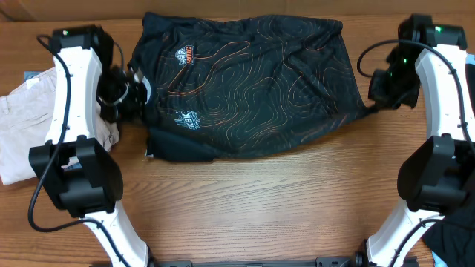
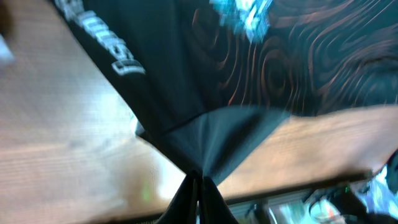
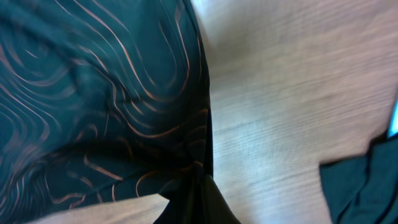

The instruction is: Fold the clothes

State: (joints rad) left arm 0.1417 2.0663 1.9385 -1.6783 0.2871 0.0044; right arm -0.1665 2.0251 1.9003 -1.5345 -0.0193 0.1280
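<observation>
The clothes [image 1: 252,85], a thin black sports garment with orange contour lines and light-blue logos, lies spread across the far middle of the wooden table. My left gripper [image 1: 137,90] is at its left edge, shut on a pinch of black fabric; the left wrist view [image 2: 198,180] shows the cloth pulled into a taut point at the jaws, white lettering [image 2: 121,59] nearby. My right gripper [image 1: 373,105] is at the garment's right edge, shut on the fabric, which bunches at the jaws in the right wrist view [image 3: 202,171].
Beige trousers [image 1: 22,122] lie at the left table edge under the left arm. A dark cloth [image 3: 367,183] lies right of the right gripper. Bare wood [image 1: 252,200] fills the near half of the table.
</observation>
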